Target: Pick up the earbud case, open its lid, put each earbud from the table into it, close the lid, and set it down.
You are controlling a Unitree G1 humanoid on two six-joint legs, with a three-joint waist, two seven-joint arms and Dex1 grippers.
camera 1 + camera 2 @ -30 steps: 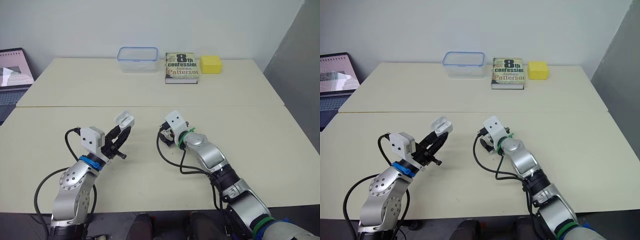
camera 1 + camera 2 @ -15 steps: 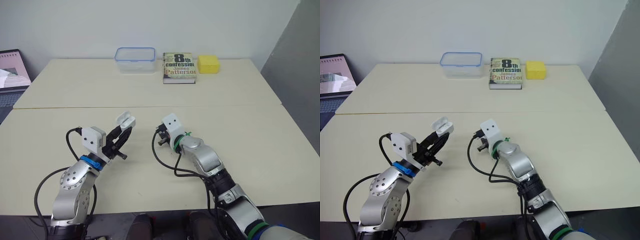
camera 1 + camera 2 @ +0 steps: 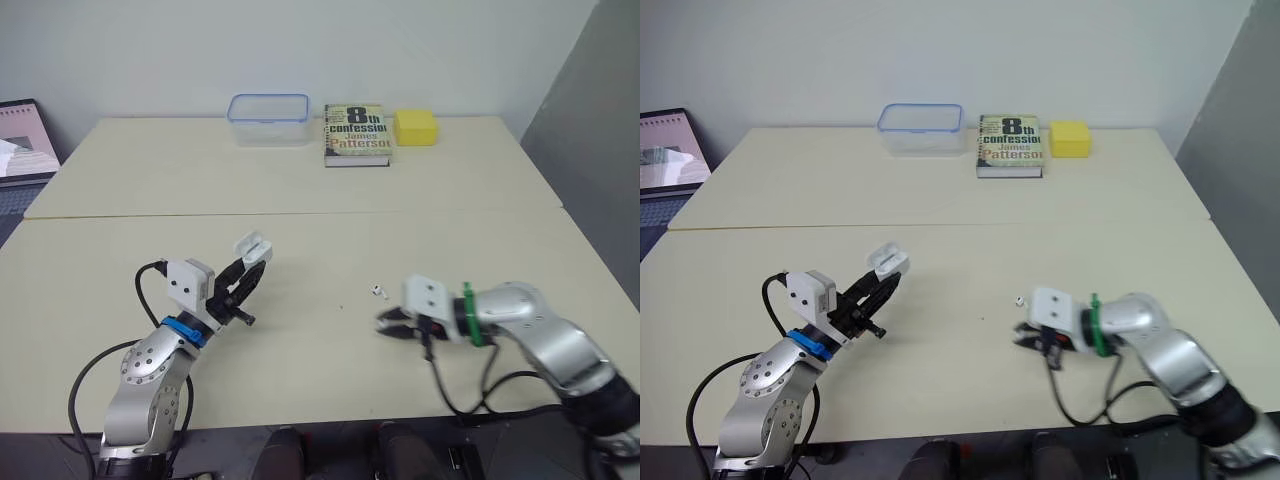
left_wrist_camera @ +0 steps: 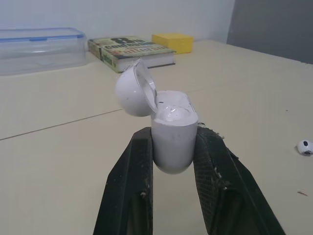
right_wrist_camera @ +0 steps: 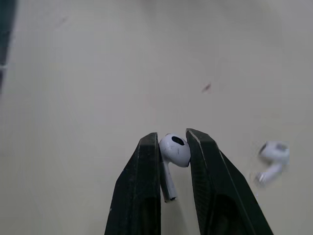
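The earbud case (image 4: 171, 152) is up off the table. The left gripper (image 4: 173, 133) holds it, with its two black fingers squeezing the sides of the case. The lid (image 4: 131, 93) is flipped open and leans back. I cannot tell if anything is inside the case yet.

The right gripper (image 3: 388, 323) is low over the table (image 3: 300, 380), well away from the case. Its fingers pinch one earbud (image 5: 175, 149) by its round head, and the stem hangs down between them. The other earbud (image 3: 377, 291) lies on the table just beside that gripper.

I think the job is at the part where the earbuds go in. The next move is likely to carry the pinched earbud over to the open case and drop it in, stem first. To go in later, it has to line up with its little hole, so that will need care.

At the far side of the table is a book (image 3: 357, 133) that says "8th confession" and "James Patterson". A clear box (image 3: 267, 118) with a blue rim sits on one side of it and a yellow block (image 3: 415, 127) on the other.
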